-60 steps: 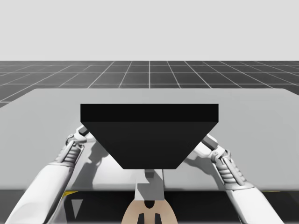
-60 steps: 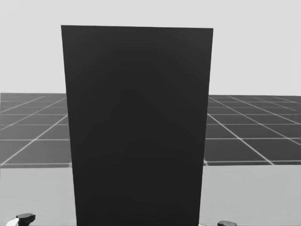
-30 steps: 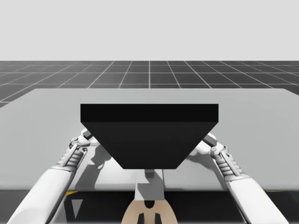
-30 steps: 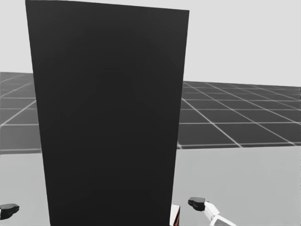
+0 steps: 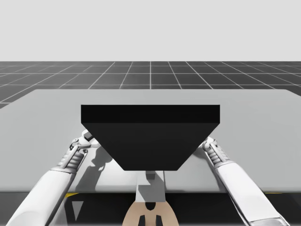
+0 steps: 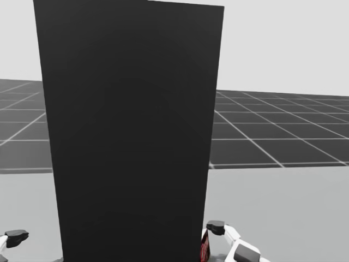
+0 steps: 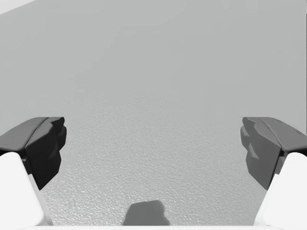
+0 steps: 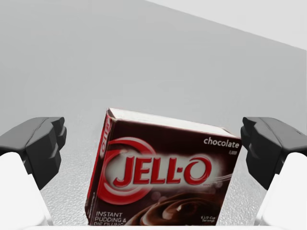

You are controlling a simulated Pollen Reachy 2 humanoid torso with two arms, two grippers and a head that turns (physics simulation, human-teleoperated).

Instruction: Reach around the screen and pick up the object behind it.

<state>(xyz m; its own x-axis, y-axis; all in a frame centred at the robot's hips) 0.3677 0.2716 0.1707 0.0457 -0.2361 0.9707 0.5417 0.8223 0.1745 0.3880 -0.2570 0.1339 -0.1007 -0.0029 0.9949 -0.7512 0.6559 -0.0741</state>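
Right gripper [image 8: 154, 141]: fingers spread wide, grasping nothing. The dark-brown box [image 8: 163, 167] stands between them, untouched, on the table [image 8: 72, 57] behind the black screen [image 6: 131, 136]. Arm comes round the screen's right edge, presumably because the screen blocks a direct reach. Left gripper [image 7: 153, 143]: released, idle over table.

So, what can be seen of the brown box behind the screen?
The dark brown box looks like cardboard: brown front with red and white print, red side, pale top edge. It looks upright on the grey table, just ahead of my open right gripper, which does not touch it. A red sliver shows at the black screen's edge in the head view.
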